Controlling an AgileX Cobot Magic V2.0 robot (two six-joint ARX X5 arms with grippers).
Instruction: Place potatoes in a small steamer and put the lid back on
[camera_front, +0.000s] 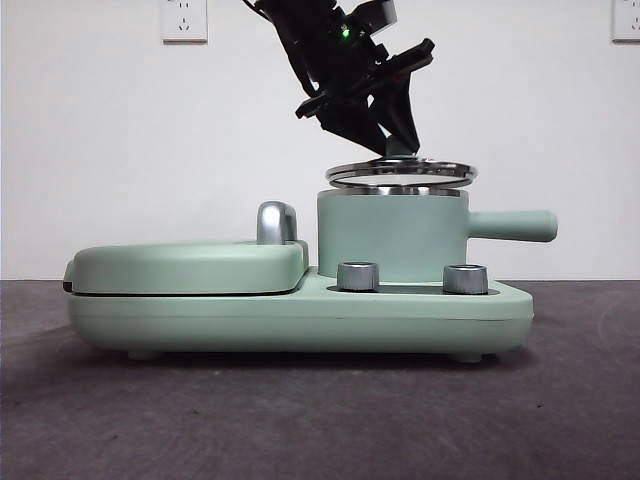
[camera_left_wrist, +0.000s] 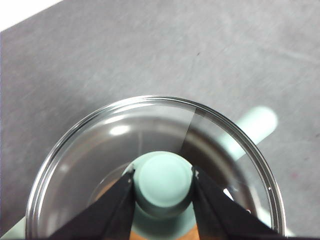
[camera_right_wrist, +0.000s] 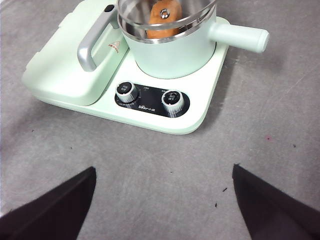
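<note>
The lid (camera_front: 401, 172) is held just above the small steamer's (camera_front: 392, 237) steel rim by its knob, clamped in the left gripper (camera_left_wrist: 163, 181). The potato (camera_right_wrist: 161, 22) is seen inside. The right gripper (camera_right_wrist: 162, 200) is kept spread wide over bare table (camera_right_wrist: 280, 130).

The potato (camera_right_wrist: 161, 25) shows only partly beneath the lid (camera_right_wrist: 167, 22).

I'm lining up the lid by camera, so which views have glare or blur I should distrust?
Left wrist view: the lid glass carries white glare patches and a dark reflection wedge, and the knob between the left gripper jaws looks soft. Front view: the lid's steel rim shines but reads sharp above the small steamer. Right wrist view: even light, the potato clear inside.
</note>
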